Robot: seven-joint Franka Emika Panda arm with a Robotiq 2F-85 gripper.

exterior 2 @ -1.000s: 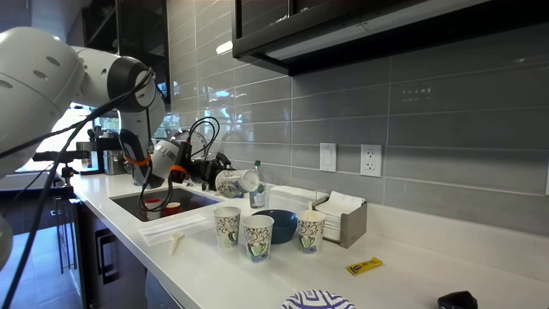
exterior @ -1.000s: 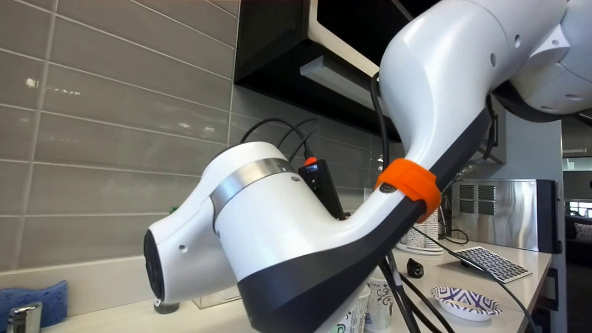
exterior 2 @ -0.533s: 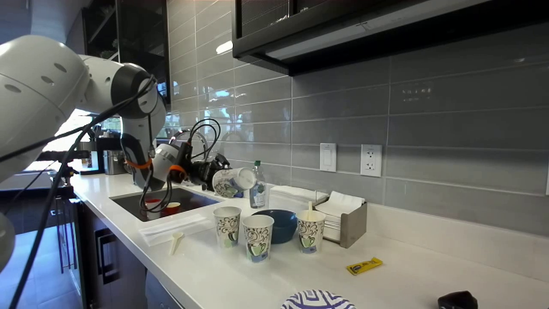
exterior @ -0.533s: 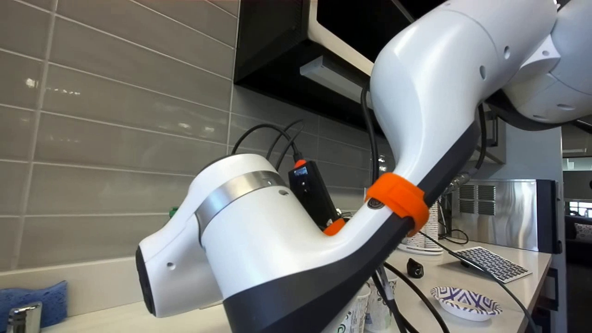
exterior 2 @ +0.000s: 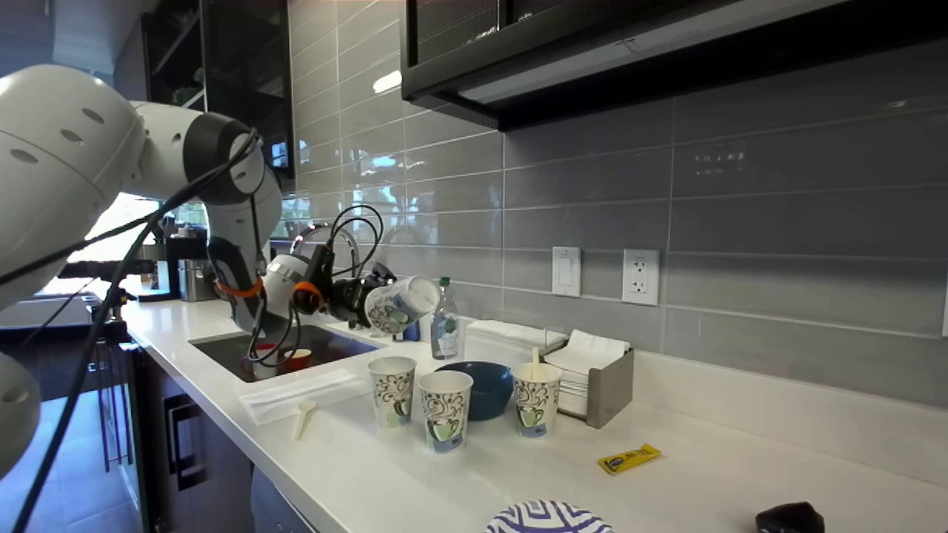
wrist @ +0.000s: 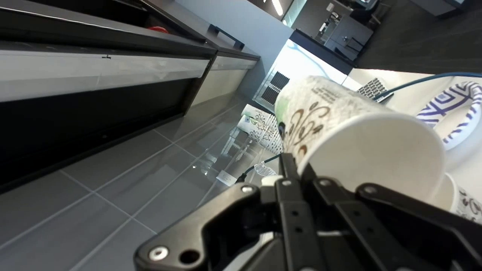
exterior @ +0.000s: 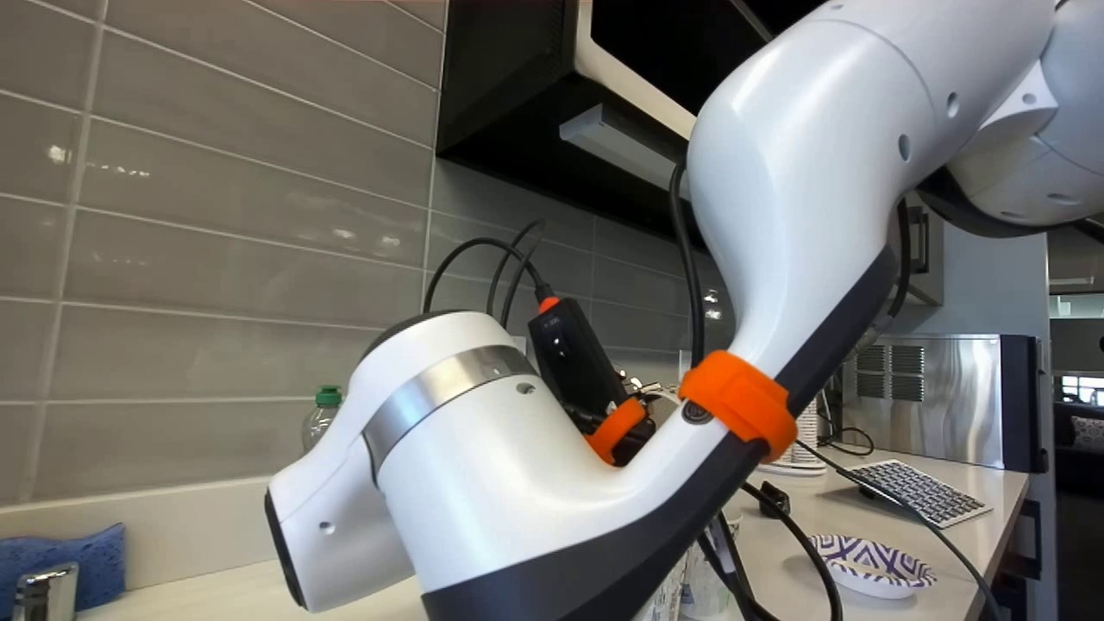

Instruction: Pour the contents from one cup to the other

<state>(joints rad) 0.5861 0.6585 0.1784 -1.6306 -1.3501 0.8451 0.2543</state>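
- The patterned paper cup (exterior 2: 402,304), taken here as the one to pour from, is in the air above the counter (exterior 2: 392,488), tipped past level, its base looking higher than its mouth.
- The tool (wrist: 299,167) is clamped on this cup's wall at the rim, its tips close together with the paper between them.
- Done, judging by this: the grasp, the lift and the tilt.
- In the wrist view the cup's inside shows plain white; no stream can be made out, so whether anything has poured is unclear.
- Lower down, a standing cup (exterior 2: 392,391) and a second cup (exterior 2: 446,411) just beside it seem likely receivers; which is meant cannot be told.
- Left, probably: bringing the mouth over its target, finishing the pour, righting the cup, setting it down.
- Farther out: a blue bowl (exterior 2: 490,392), a cup with a stirrer (exterior 2: 538,400) and a patterned dish (exterior: 875,565).
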